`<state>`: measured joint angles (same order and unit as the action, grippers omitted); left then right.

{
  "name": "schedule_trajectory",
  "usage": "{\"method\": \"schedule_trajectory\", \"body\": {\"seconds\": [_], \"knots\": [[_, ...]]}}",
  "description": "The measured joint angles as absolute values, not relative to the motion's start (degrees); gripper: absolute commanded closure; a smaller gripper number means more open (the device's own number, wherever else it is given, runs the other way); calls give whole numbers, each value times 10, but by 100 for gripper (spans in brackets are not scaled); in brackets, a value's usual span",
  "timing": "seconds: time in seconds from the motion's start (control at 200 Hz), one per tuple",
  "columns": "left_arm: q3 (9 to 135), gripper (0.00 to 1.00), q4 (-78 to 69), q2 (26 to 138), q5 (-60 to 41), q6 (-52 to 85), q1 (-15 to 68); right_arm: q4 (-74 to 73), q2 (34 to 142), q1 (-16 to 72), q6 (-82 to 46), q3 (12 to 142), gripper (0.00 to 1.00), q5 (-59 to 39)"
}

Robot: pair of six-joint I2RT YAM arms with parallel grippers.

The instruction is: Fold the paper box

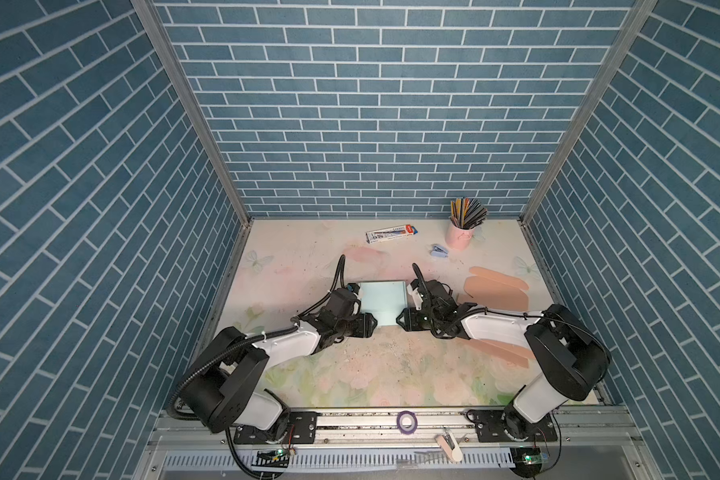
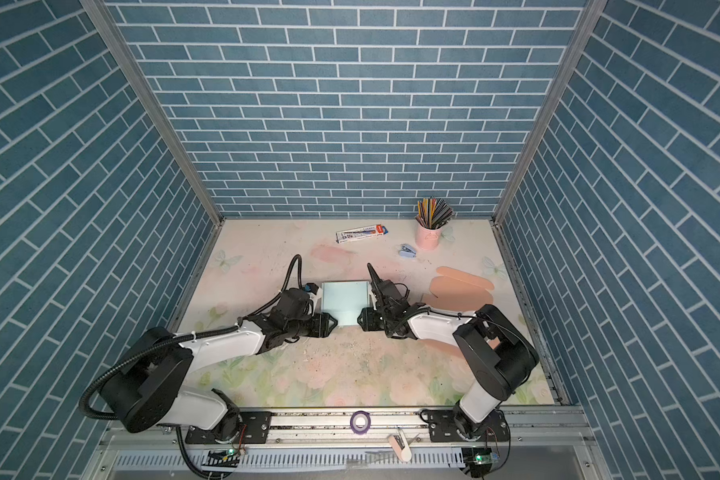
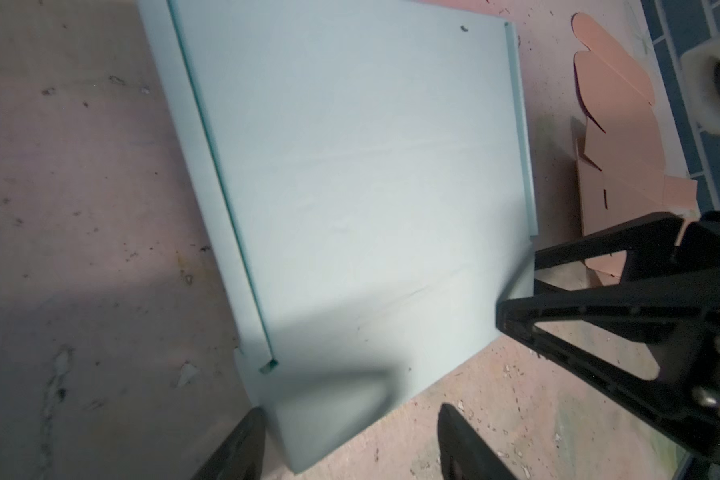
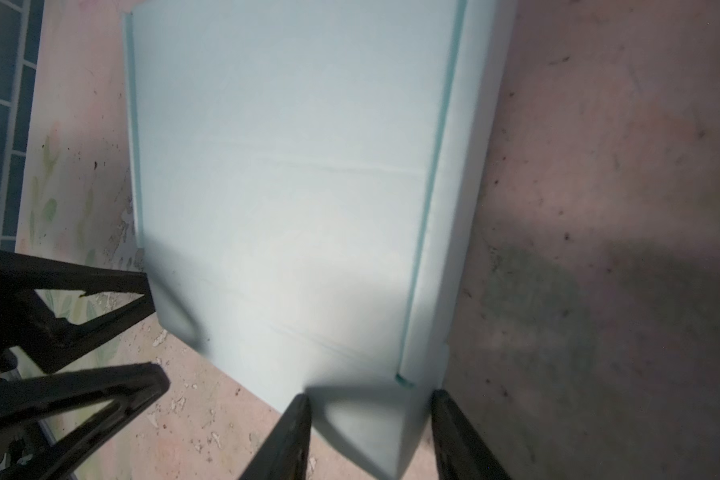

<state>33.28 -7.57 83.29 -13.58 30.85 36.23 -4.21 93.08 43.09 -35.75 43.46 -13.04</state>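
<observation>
The light blue paper box [image 1: 382, 301] [image 2: 346, 301] lies in the middle of the table, its side walls partly raised along both long edges. My left gripper [image 1: 374, 325] [image 2: 332, 324] is at its near left corner. In the left wrist view the left gripper [image 3: 352, 444] is open: one finger touches the box [image 3: 371, 187], while the other rests apart on the table. My right gripper [image 1: 399, 321] [image 2: 359, 321] is at the near right corner. In the right wrist view the right gripper [image 4: 371, 436] has both fingers against the folded corner of the box [image 4: 287, 187].
A flat pink box blank [image 1: 495, 291] lies right of the right gripper, and another pink sheet [image 1: 504, 351] sits under the right arm. A pink cup of pencils [image 1: 460, 232], a pencil carton [image 1: 391, 233] and a small blue stapler [image 1: 439, 250] stand at the back.
</observation>
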Motion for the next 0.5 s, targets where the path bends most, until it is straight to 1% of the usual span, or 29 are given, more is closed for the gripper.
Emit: {"method": "schedule_trajectory", "body": {"seconds": [0.295,0.5], "knots": [[333,35,-83,841,-136,314,370,-43,931,435,-358,435,52,-133],[333,39,-86,846,-131,317,371,-43,935,440,-357,439,52,-130]]}}
